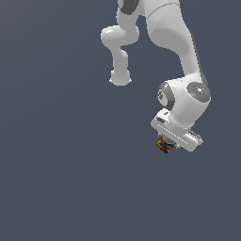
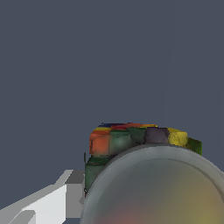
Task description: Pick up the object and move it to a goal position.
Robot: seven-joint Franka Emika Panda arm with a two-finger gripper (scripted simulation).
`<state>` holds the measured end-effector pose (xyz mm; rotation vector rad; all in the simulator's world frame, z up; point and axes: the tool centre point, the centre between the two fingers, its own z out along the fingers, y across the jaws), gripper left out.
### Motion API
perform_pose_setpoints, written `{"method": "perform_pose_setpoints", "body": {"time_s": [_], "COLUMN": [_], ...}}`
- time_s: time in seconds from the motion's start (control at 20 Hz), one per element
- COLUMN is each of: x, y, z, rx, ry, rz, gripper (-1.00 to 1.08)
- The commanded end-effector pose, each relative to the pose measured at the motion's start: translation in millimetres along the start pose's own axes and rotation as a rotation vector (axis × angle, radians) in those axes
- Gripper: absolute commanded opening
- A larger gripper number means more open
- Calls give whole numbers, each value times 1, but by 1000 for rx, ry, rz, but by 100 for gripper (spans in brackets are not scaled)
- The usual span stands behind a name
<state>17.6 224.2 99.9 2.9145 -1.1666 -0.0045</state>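
The object (image 1: 164, 145) is a tiny blocky cube with red, yellow, green and dark patches. In the exterior view it sits right under the white hand, on the exterior view's right. My gripper (image 1: 166, 142) is tilted and shut on the object; the cube hides the fingertips in that view. In the wrist view the object (image 2: 127, 140) fills the middle, very close. One white finger (image 2: 57, 199) lies against its side. A grey rounded part of the object (image 2: 153, 188) covers the cube's near half.
The white arm (image 1: 174, 42) comes down from the top of the exterior view, and its base link (image 1: 120, 75) is behind it. Everything around is a flat dark grey-blue background (image 1: 56, 164).
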Motion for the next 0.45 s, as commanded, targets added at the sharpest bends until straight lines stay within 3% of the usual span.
{"method": "perform_pose_setpoints", "body": {"time_s": [0.0,0.4], "x": [-2,-4], "y": [-9,-14], "z": [-3,-4], "rx": [3,3], "ry": [2,2], "rz": [2,2], "gripper": [-100,-100]}}
